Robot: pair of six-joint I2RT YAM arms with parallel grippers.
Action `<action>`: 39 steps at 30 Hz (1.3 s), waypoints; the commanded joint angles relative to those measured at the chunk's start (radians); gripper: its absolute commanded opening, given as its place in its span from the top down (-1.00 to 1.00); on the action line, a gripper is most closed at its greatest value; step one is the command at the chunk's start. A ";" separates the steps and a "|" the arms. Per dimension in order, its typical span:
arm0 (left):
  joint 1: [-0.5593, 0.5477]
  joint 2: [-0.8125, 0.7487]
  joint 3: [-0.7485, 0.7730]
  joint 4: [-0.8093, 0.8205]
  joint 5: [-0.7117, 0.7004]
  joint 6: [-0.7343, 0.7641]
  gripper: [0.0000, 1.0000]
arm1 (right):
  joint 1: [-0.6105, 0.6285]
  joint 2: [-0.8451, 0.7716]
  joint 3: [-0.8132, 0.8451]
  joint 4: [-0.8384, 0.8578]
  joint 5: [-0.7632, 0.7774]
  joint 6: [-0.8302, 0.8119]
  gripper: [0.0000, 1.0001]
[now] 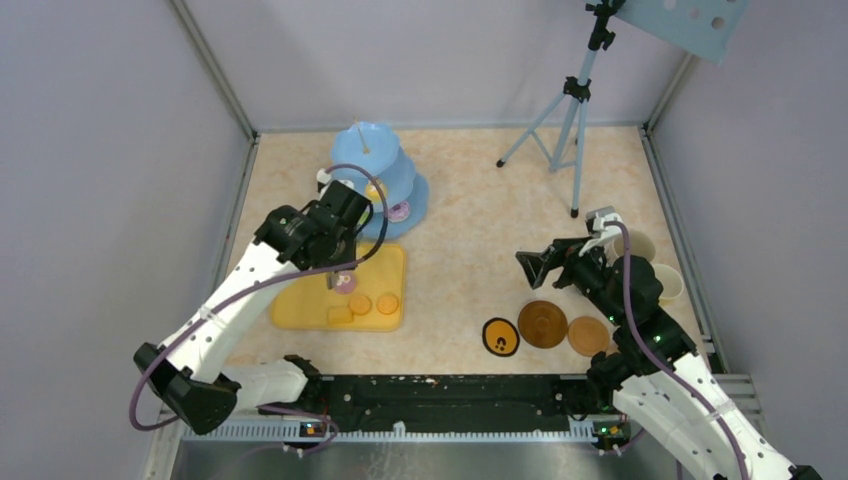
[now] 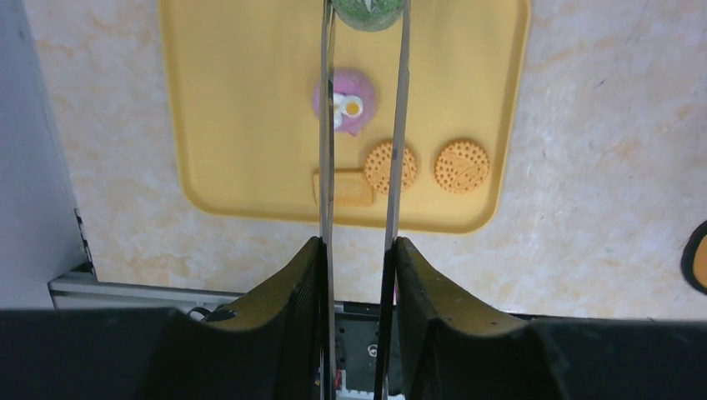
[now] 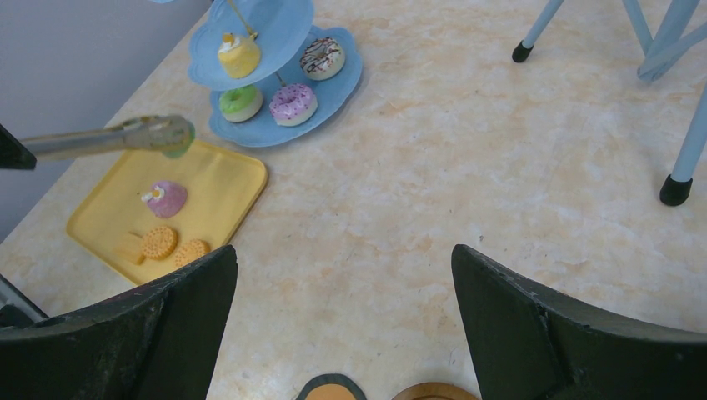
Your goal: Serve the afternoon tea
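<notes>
Above the tray point(image 2: 242, 100), my left claw point(image 2: 358, 247) clamps the tongs point(image 2: 327, 125), apparently pinching a green pastry point(image 2: 367, 12). The stand point(image 3: 338, 87) carries four pastries point(image 3: 293, 103); four more lie on the tray. My right claw point(image 3: 342, 258) is wide and empty.

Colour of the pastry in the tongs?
Green pastry between the tongs; left wrist view shows it best.
</notes>
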 commanded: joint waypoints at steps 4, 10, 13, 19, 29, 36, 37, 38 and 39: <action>0.075 -0.004 0.172 0.063 -0.156 0.098 0.22 | 0.008 0.008 0.011 0.026 0.009 0.001 -0.94; 0.131 0.085 0.233 0.194 -0.128 0.213 0.22 | 0.008 0.007 0.017 0.015 0.009 0.001 -0.94; 0.141 0.130 0.240 0.239 -0.116 0.244 0.23 | 0.008 0.005 0.018 0.010 0.009 0.002 -0.94; 0.174 0.195 0.241 0.330 -0.103 0.297 0.23 | 0.008 0.011 0.014 0.017 0.036 0.000 -0.94; 0.195 0.245 0.219 0.425 -0.048 0.338 0.13 | 0.008 0.029 0.015 0.023 0.036 -0.001 -0.94; 0.214 0.248 0.211 0.419 -0.029 0.335 0.04 | 0.008 0.029 0.020 0.019 0.039 -0.001 -0.94; 0.214 0.246 0.210 0.416 -0.027 0.334 0.03 | 0.008 0.027 0.020 0.019 0.039 0.000 -0.94; 0.214 0.243 0.209 0.411 -0.030 0.333 0.01 | 0.008 0.027 0.020 0.017 0.038 0.000 -0.94; 0.216 0.237 0.209 0.406 -0.036 0.331 0.00 | 0.008 0.025 0.020 0.016 0.038 -0.001 -0.94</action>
